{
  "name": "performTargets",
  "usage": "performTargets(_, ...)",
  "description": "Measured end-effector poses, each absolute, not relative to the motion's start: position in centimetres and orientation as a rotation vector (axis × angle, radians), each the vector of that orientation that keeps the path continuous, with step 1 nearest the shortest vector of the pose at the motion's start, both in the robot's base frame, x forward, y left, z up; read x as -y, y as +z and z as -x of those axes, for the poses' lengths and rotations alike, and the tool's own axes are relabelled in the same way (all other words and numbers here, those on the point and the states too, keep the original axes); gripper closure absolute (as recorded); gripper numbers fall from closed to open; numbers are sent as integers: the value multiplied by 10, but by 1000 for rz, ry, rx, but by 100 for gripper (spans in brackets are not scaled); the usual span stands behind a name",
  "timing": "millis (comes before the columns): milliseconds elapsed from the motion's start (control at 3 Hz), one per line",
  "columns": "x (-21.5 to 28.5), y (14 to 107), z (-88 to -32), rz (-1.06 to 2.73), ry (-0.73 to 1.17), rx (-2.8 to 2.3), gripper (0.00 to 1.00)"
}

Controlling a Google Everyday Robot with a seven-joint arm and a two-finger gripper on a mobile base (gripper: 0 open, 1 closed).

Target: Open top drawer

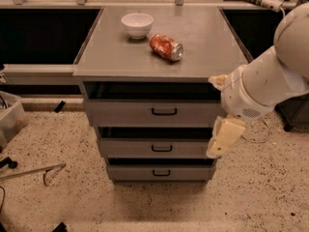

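The top drawer (pixel 120 113) is the widest of three grey drawers under the grey cabinet top (pixel 203 47). Its front stands shut, with a small black loop handle (pixel 164 112) at the centre. My gripper (pixel 219 144) hangs below the white arm (pixel 270 76) at the cabinet's right front corner, pointing down. It sits to the right of the handle and a little below it, in front of the right ends of the top and middle drawers. It touches nothing that I can see.
A white bowl (pixel 137 24) and a red can (pixel 166 47) lying on its side rest on the cabinet top. Two narrower drawers (pixel 125 148) sit below. A bin (pixel 10 120) and a metal rod (pixel 29 172) lie on the speckled floor at left.
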State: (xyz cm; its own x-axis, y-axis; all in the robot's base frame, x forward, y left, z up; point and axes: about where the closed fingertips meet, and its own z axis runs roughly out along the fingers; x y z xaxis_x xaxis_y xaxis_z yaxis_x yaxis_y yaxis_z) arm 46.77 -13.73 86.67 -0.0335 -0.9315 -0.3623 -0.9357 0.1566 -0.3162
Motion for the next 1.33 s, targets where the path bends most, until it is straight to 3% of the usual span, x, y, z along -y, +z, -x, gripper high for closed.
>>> performTargets(333, 131, 836, -471, 1745, 101, -1917, 0)
performTargets(1333, 127, 790, -504, 1716, 41, -1896, 0)
